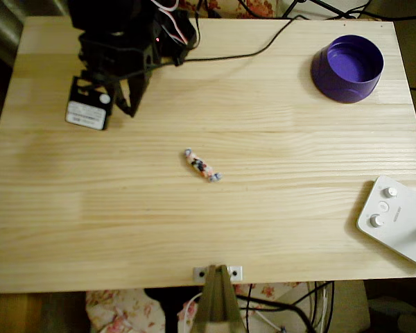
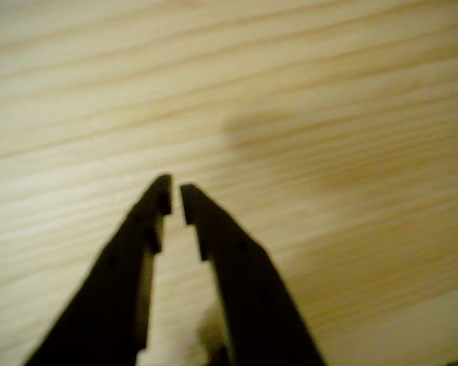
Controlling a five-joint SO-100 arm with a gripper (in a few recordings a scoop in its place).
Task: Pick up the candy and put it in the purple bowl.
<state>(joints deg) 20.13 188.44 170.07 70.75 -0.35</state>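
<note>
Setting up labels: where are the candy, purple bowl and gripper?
candy (image 1: pixel 202 165), overhead view, wrapper's middle.
purple bowl (image 1: pixel 333 82), overhead view, outer wall.
gripper (image 2: pixel 175 197), wrist view, midway between the fingers' tips.

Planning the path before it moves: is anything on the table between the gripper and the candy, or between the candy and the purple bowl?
Nothing visible. In the overhead view, bare wood lies between the gripper and the candy, and between the candy and the purple bowl. The white device sits off to the lower right.

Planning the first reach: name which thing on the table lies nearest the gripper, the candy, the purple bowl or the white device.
The candy, mid-table, lies nearest the gripper. The purple bowl and white device sit at the far right edge.
</note>
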